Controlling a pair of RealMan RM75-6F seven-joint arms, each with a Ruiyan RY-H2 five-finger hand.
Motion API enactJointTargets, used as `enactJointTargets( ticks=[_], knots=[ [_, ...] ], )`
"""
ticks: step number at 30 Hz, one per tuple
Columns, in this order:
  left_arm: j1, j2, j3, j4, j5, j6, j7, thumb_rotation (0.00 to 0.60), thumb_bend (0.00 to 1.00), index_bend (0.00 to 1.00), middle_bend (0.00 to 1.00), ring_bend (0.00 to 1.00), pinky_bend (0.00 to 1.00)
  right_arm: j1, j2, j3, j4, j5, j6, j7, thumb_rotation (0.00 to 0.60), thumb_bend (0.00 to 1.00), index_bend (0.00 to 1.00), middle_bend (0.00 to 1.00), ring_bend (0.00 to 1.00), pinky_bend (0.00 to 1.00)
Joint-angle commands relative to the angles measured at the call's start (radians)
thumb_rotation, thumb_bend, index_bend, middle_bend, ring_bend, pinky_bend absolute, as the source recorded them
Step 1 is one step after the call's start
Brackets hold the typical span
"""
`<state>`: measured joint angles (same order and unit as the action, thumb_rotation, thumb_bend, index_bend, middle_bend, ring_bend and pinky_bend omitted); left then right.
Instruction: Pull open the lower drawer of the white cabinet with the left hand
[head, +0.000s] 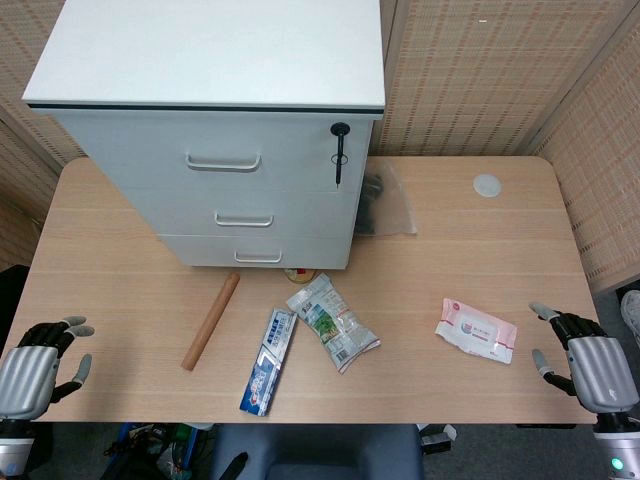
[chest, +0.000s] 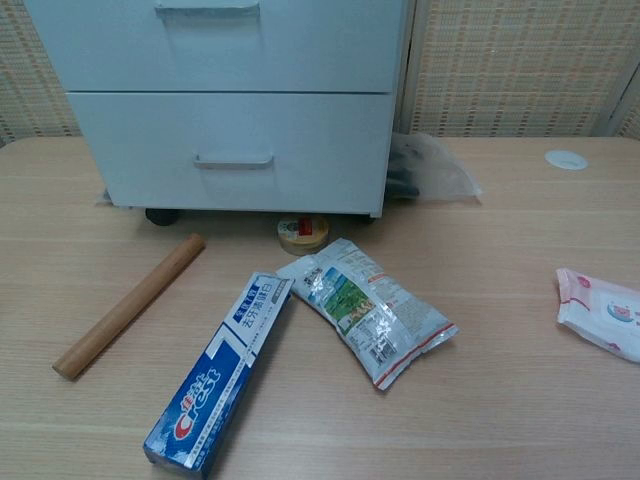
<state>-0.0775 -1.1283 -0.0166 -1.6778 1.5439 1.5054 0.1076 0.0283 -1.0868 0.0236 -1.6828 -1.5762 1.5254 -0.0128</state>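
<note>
The tabletop (head: 480, 260) carries a white cabinet (head: 215, 60) at its far left, three drawers stacked on its front. The lower drawer (chest: 235, 150) is closed, its handle (chest: 233, 161) a slim bar at the centre of the front.

Both robot hands sit at the near edge, well apart from the cabinet. The left robot hand (head: 38, 365) and the right robot hand (head: 585, 355) each hold nothing, fingers loosely spread.

A wooden rolling pin (head: 211, 321), a toothpaste box (head: 268, 361) and a snack packet (head: 332, 322) lie in front of the cabinet, with a wipes pack (head: 476, 330) off to the right.

A low reach could knock the rolling pin, which likely rolls. The cabinet appears to stand on casters, so a pull may drag it forward instead of opening the drawer. The opening drawer could also shove the small tape roll (chest: 302, 233) just beside its base.

The chest view shows neither robot hand. A dark thing in clear plastic behind the cabinet is hard to identify.
</note>
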Motion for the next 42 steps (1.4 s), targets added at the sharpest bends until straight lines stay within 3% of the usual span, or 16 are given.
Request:
enactJointTargets(
  ticks=[1, 12, 21, 24, 27, 31, 36, 42],
  knots=[
    [0.000, -0.001, -0.001, 0.000, 0.001, 0.001, 0.000, 0.600, 0.42, 0.34, 0.27, 0.28, 0.23, -0.001, 0.000, 0.000, 0.002, 0.002, 0.000, 0.002, 0.600, 0.33, 0.20, 0.31, 0.28, 0.31],
    [-0.014, 0.010, -0.006, 0.003, 0.030, 0.004, -0.015, 0.600, 0.42, 0.34, 0.27, 0.28, 0.23, -0.008, 0.004, -0.001, 0.000, -0.010, 0.019, 0.006, 0.600, 0.33, 0.20, 0.31, 0.28, 0.31],
    [-0.095, 0.035, -0.043, 0.021, 0.103, -0.021, -0.100, 0.600, 0.42, 0.30, 0.30, 0.33, 0.23, -0.013, 0.008, 0.001, 0.000, -0.010, 0.029, 0.006, 0.600, 0.33, 0.20, 0.31, 0.28, 0.31],
    [-0.135, 0.044, -0.062, 0.026, 0.129, -0.037, -0.140, 0.600, 0.42, 0.25, 0.36, 0.40, 0.36, -0.012, 0.010, 0.002, -0.001, -0.011, 0.028, 0.005, 0.600, 0.33, 0.20, 0.31, 0.28, 0.31],
    [-0.182, 0.049, -0.081, 0.033, 0.154, -0.059, -0.186, 0.600, 0.42, 0.22, 0.45, 0.49, 0.60, -0.010, 0.010, 0.003, -0.002, -0.011, 0.026, 0.004, 0.600, 0.33, 0.20, 0.31, 0.28, 0.31],
    [-0.251, 0.058, -0.105, 0.034, 0.166, -0.109, -0.266, 0.600, 0.42, 0.20, 0.65, 0.68, 0.83, -0.007, 0.010, 0.004, -0.004, -0.010, 0.021, 0.002, 0.600, 0.33, 0.20, 0.31, 0.28, 0.31],
    [-0.340, 0.060, -0.138, 0.040, 0.161, -0.180, -0.336, 0.600, 0.46, 0.16, 0.80, 0.84, 0.94, -0.004, 0.011, 0.005, -0.006, -0.006, 0.014, -0.003, 0.600, 0.33, 0.20, 0.31, 0.28, 0.31],
    [-0.428, 0.054, -0.164, 0.045, 0.147, -0.259, -0.367, 0.600, 0.60, 0.12, 0.87, 0.91, 1.00, -0.002, 0.011, 0.006, -0.006, 0.003, 0.006, -0.005, 0.600, 0.33, 0.20, 0.31, 0.28, 0.31]
  ],
)
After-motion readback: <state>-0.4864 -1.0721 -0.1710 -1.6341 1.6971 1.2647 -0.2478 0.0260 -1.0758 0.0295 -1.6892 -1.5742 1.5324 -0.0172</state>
